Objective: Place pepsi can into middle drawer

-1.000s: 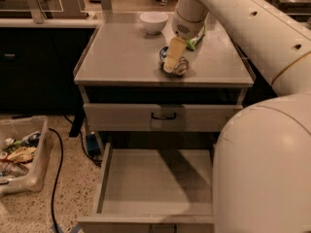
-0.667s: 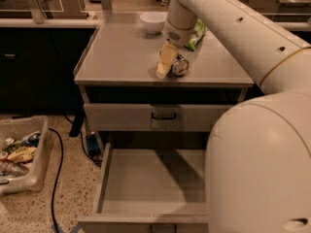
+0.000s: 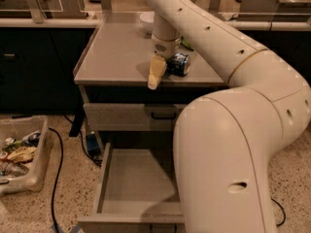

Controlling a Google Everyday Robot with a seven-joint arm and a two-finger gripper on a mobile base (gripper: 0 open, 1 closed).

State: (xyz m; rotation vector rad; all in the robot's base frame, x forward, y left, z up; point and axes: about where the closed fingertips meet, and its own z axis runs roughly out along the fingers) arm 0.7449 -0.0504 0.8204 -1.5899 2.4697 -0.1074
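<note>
Grasp step, I judge. My gripper (image 3: 156,73) sits at the bench (image 3: 112,57) front edge, just left of the pepsi can (image 3: 178,64); open or closed, I cannot tell. Middle drawer (image 3: 131,178) stands open below. Next: secure the can.

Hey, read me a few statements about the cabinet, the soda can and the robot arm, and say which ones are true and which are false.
1. The pepsi can sits on the cabinet top. True.
2. The middle drawer is shut. False: it is pulled open, with its grey floor showing.
3. The gripper is down inside the open drawer. False: it is at the cabinet top, right beside the can.
4. The drawer with the black handle is closed. True.
5. A bin stands on top of the cabinet. False: it is on the floor, left of the cabinet in the camera view.
</note>
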